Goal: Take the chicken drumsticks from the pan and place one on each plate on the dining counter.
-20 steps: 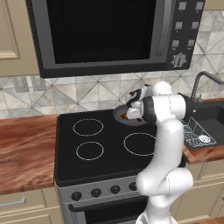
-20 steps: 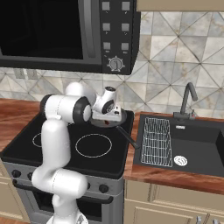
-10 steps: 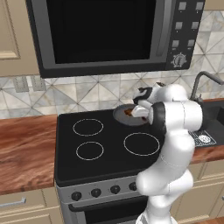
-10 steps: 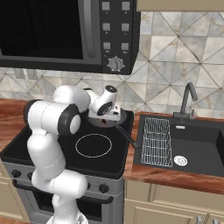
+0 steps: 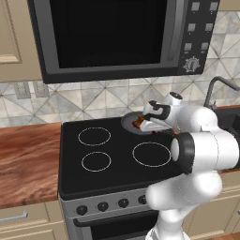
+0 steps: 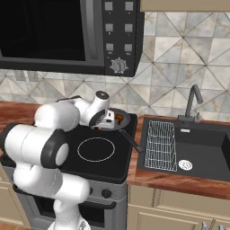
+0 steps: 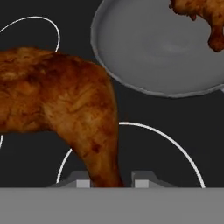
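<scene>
While your gripper point(image 7: 108, 183) was clamped on the narrow bone end of one drumstick point(image 7: 65, 109), the meat hung clear of the pan point(image 7: 157, 48) — long axis running away from the fingertips point(image 7: 141, 181). A second drumstick point(image 7: 205, 17) lay in that pan, on the stove point(image 5: 117, 154).

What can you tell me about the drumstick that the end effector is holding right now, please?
The held drumstick is orange-brown with darker browned patches and a rough roasted-looking skin. Its thick meaty end spreads wide; its narrow bone end runs down between the fingertips of the end effector, which is shut on it. It hangs above the stovetop, clear of the pan.
</scene>
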